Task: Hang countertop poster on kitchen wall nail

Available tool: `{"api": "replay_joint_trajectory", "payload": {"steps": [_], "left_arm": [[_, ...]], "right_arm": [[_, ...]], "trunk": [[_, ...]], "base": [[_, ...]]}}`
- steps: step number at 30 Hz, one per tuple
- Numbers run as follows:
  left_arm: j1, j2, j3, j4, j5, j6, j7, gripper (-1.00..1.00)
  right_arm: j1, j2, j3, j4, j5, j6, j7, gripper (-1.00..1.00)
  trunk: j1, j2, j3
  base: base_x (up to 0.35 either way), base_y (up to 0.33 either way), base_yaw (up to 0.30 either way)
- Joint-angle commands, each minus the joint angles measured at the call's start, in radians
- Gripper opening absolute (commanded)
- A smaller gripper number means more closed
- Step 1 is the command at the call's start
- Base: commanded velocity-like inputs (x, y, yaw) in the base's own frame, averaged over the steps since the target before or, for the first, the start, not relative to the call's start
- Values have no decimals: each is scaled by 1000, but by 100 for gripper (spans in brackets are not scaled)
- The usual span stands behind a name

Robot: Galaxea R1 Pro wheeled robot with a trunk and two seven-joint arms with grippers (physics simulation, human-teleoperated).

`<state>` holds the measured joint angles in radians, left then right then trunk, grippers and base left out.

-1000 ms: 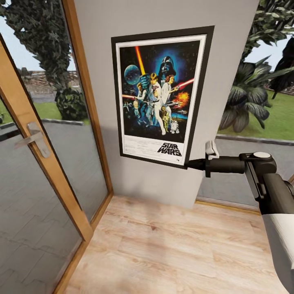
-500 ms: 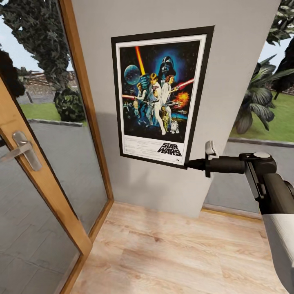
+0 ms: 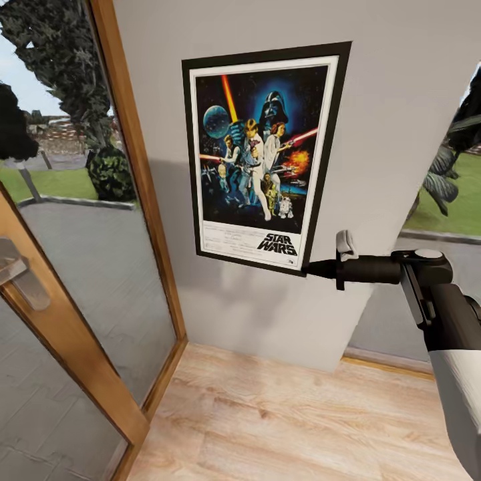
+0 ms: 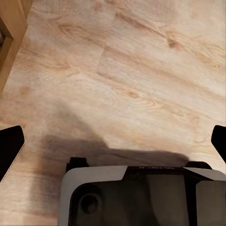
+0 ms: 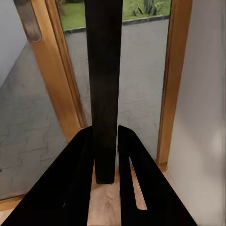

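**Poster held upright against the grey wall by the right gripper**

The upright rectangular Star Wars poster (image 3: 264, 157), with its thin black frame, white border and dark blue artwork of figures and lightsabers, stands upright in front of the plain light grey wall (image 3: 394, 120). Whether it touches the wall cannot be told. Its lower edge is well above the pale wood-plank floor (image 3: 294, 421), and a soft shadow falls on the wall below and beside it.

The right gripper (image 3: 309, 269), black, at the end of a dark arm reaching in from the right of the head view, is clamped on the poster's lower right corner. In the right wrist view the two black fingers (image 5: 77, 183) press on either side of the poster's thin dark edge (image 5: 104, 84), which rises straight up between them.

To the left of the wall stands a wooden-framed glass door (image 3: 143, 200) with a grey metal handle (image 3: 17, 277), and through the glass appear grey paving, grass and dark trees. Green plants (image 3: 444, 184) show past the wall's right edge.

The left gripper (image 4: 113, 141) points down at the wooden floor; its two black fingertips (image 4: 9, 148) stand wide apart, with nothing between them.
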<state>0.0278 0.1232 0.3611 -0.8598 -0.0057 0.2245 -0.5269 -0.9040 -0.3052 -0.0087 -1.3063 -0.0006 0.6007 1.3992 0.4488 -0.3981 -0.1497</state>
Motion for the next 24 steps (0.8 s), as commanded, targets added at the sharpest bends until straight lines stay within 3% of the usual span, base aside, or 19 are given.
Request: {"api": "replay_joint_trajectory", "payload": {"steps": [1,12,24], "left_arm": [[0,0,2,-2,0,9,-5,100],[0,0,2,-2,0,8,-5,100],[0,0,3,-2,0,8,-5,100]], "right_arm": [[-1,0,0,0,-1,13,4,-100],[-1,0,-1,-1,-3,13,4,-100],[-17,-1,-2,0,-4,16,3,-100]], "trunk": [[1,-2,-2],[1,-2,-2],[1,-2,-2]], "base": [[323,93,0],[323,89,0],[49,7,0]]}}
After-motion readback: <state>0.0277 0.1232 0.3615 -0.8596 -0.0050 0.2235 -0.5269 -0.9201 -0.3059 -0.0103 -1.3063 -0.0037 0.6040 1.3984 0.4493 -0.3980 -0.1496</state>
